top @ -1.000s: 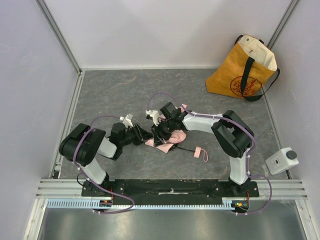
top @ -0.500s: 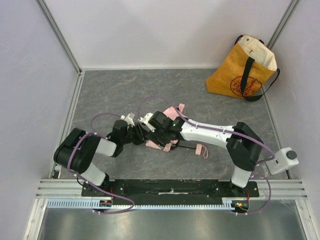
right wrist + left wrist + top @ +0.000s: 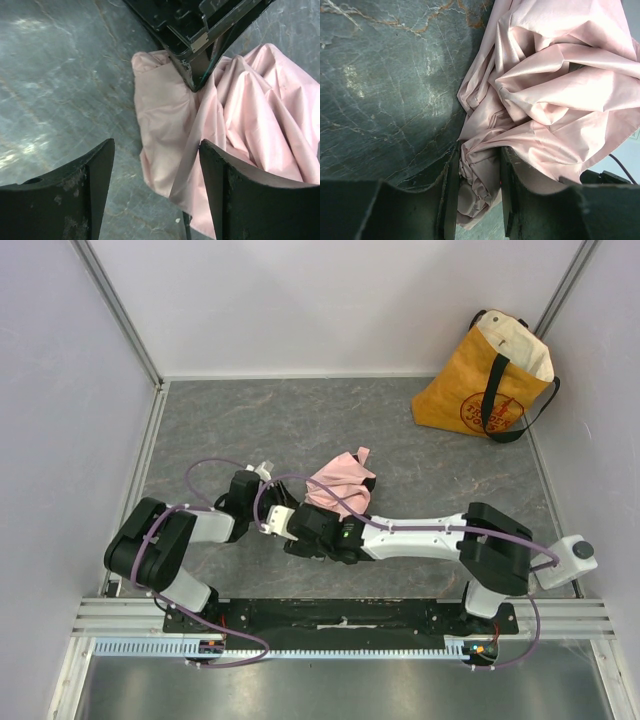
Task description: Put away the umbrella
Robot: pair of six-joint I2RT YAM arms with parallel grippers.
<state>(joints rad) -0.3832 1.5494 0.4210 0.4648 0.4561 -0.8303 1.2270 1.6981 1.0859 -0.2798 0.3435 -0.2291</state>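
Observation:
The umbrella is a crumpled heap of pale pink fabric on the grey floor at mid-table. My left gripper is shut on a bunched fold of that fabric; in the top view it sits at the heap's left edge. My right gripper is open and hovers over the fabric's near edge with nothing clamped, and the left gripper's fingers show above it. In the top view the right gripper lies just in front of the left one. The handle and strap are hidden under the right arm.
A yellow tote bag stands open at the far right corner. A small white device sits at the right edge by the right arm's elbow. Metal rails and grey walls border the floor. A purple cable loops over the left arm.
My right gripper has opened, let go of the fabric and swung left and nearer, the arm stretching out low. The pink heap has stayed about where it was. The left gripper stays clamped.

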